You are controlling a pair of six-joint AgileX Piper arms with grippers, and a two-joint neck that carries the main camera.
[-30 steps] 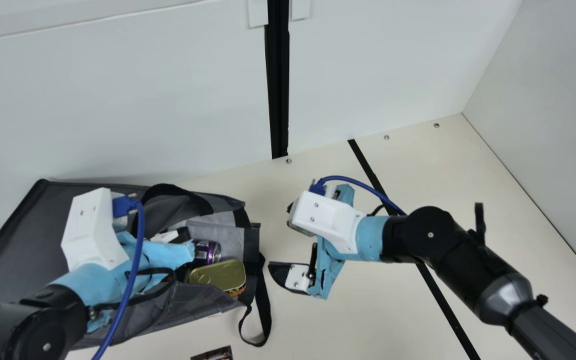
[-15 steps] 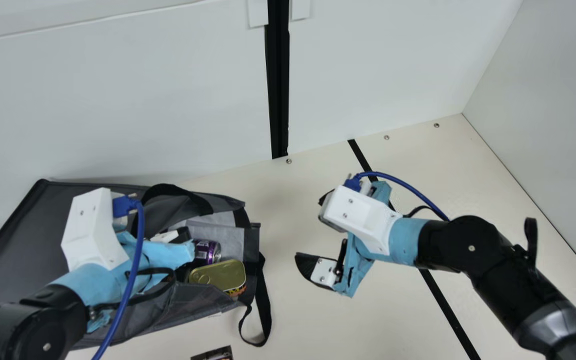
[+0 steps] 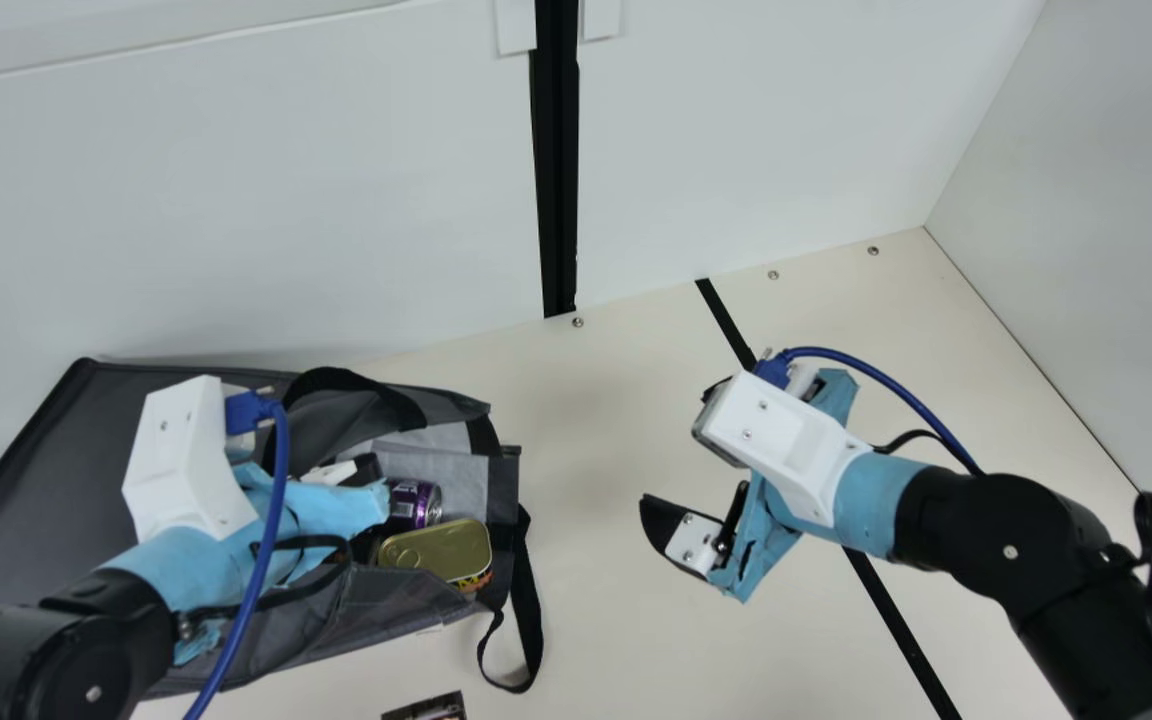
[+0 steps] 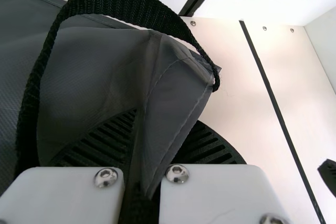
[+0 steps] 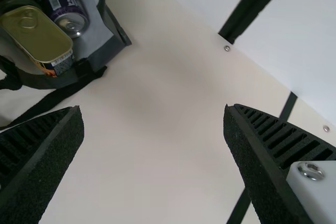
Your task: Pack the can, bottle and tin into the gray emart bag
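Packing looks nearly done, with the purple metal can (image 3: 414, 503) and flat gold tin (image 3: 439, 550) inside the gray fabric bag (image 3: 26, 470), whose edge the left tool (image 4: 157, 124) pinches and should next release, the right tool (image 5: 153, 109) open and empty.

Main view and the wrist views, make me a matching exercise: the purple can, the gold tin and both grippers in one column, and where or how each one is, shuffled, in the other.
Things
1. Purple cylindrical metal can
2. Flat gold tin with rounded corners
3. Left gripper
4. Right gripper

Places and states
A. Jaws spread wide above the cream table
B. In the bag's mouth, pull-ring lid facing up
C. Jaws closed on a fold of the gray fabric bag
D. In the bag, lying on its side

Right pairs: 1-D, 2-B, 3-C, 4-A
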